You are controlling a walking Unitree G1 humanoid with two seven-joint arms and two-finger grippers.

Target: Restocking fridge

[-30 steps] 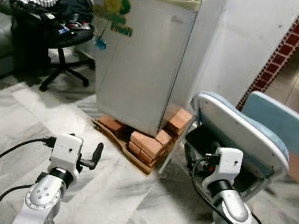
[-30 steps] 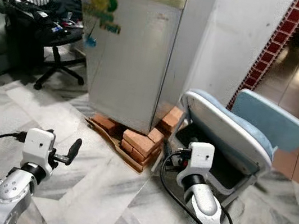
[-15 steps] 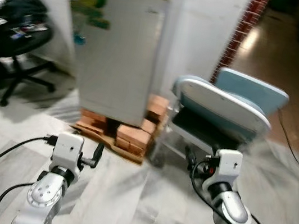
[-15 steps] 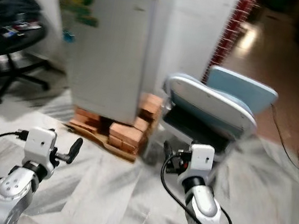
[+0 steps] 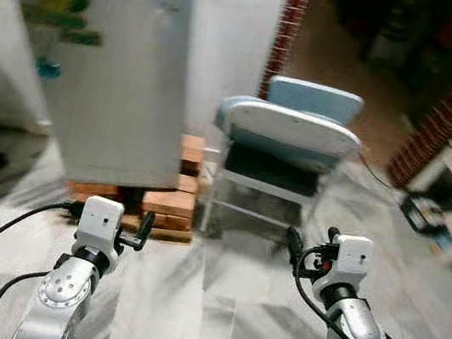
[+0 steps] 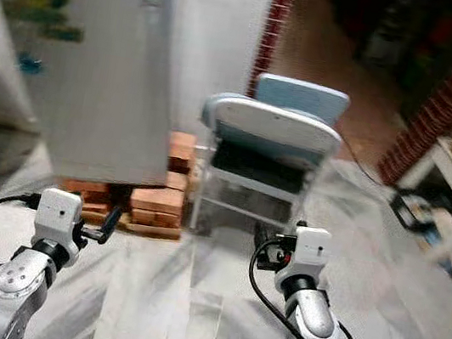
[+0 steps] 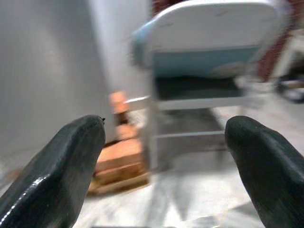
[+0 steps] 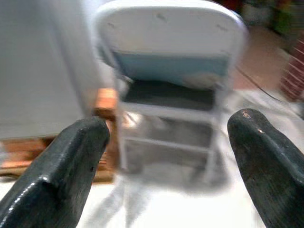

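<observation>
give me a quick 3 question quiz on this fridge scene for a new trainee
1. True or false: the fridge door is shut.
2. What does the fridge stand on?
A. a stack of bricks
B. a metal trolley
C. a wooden table
3. Fill in the missing word: the folding chair stands to the robot's ____ of the fridge.

Key
1. True. The door sits flush against the body.
2. A. Orange bricks lie under the fridge's base.
3. Right. The left gripper and the right gripper are both open and carry nothing; each wrist view looks toward the chair.
</observation>
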